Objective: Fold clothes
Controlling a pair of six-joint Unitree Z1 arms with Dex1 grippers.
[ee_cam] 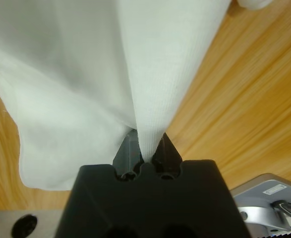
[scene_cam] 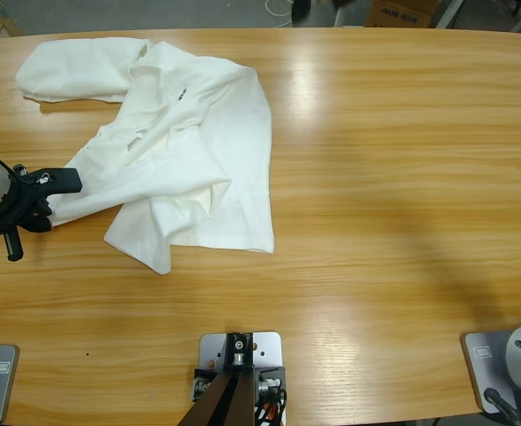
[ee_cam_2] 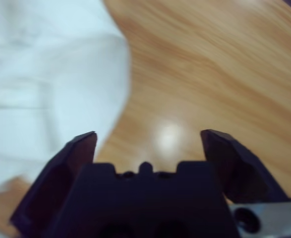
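- T-shirt: white, crumpled, upper left of the worktop.
- Left gripper: jaws clamped on a fabric fold at the garment's left edge.
- Right gripper: jaws apart, empty.
- Handling: likely light, limp; best held at hems or corners.

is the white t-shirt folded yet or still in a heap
Still a heap: the T-shirt lies crumpled and twisted on the table, one edge pinched in the left gripper.

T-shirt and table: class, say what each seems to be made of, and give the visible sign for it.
T-shirt: soft white knit, probably cotton; it crumples in loose folds, and the left wrist view shows a fine ribbed weave where the left tool pinches it. Table: wood or wood-look veneer with a glossy finish; long grain lines run across it and the lights glare off it.
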